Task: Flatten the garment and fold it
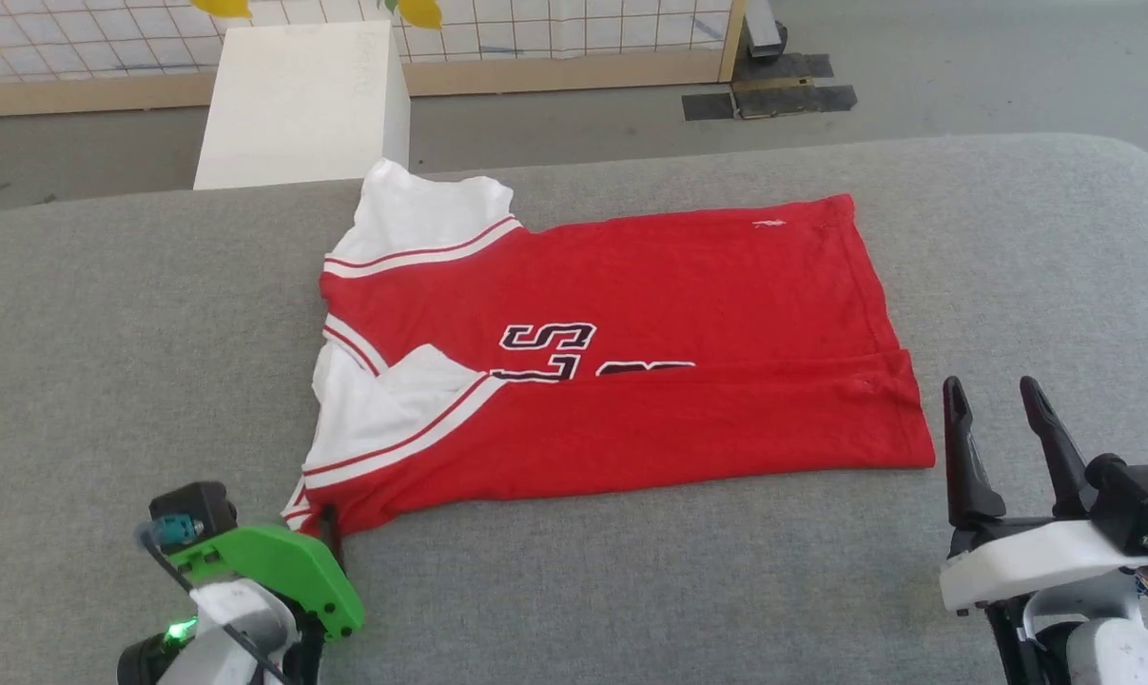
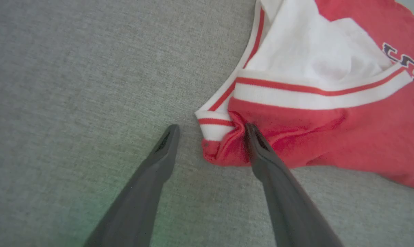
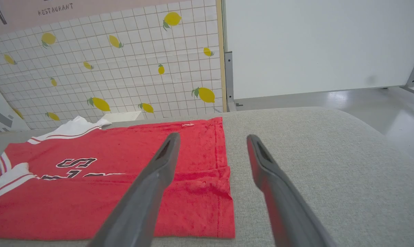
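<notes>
1. The jaws of the left gripper (image 2: 212,128) stand wide. The garment's (image 1: 631,285) bunched collar-end corner lies between them, and one finger tip rests against the rumpled red cloth. Whether it presses down is hard to tell.
2. In the head view a green housing (image 1: 279,571) covers most of that gripper, leaving one dark finger tip showing at the cloth's edge.
3. The jaws of the right gripper (image 1: 992,390) are also spread wide with nothing between them. They hang over bare grey surface (image 1: 107,333) just beside the hem corner.
4. The garment lies lengthwise across the middle of the surface, collar end towards the robot's left. Its far white sleeve (image 1: 421,205) reaches the surface's far edge.
5. The near long side is folded over the front, so the black-and-white letters (image 1: 547,338) are partly hidden.
6. The near sleeve is folded over with that side and lies on top.
</notes>
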### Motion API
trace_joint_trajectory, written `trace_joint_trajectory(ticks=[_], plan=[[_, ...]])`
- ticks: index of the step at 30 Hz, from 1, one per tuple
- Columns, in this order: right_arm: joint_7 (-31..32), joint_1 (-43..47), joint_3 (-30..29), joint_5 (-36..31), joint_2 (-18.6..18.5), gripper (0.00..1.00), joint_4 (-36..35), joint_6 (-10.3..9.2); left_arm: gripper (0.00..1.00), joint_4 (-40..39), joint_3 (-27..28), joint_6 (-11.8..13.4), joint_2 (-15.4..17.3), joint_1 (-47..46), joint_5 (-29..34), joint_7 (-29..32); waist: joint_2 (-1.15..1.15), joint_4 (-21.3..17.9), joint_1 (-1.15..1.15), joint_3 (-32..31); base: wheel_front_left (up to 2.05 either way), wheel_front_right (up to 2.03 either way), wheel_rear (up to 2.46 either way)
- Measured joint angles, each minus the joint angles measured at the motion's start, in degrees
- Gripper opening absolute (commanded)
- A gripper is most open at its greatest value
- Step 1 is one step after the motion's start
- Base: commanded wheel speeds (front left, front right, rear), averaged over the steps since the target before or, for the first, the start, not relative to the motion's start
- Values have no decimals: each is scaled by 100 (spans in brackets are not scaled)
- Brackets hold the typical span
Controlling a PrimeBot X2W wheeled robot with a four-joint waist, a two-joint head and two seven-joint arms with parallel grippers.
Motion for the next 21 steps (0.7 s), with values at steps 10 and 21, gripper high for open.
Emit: trace_joint_trajectory(ticks=[10, 21], plan=[[-74, -11, 164, -155, 9, 100, 113, 0, 0, -66, -148, -49, 60, -243, -65, 380, 0, -50, 0, 48, 0, 0, 0], [2721, -817, -388, -102, 15, 100, 1027, 0, 0, -89, -269, -180, 54, -330, 31, 227, 0, 120, 0, 160, 0, 0, 0]])
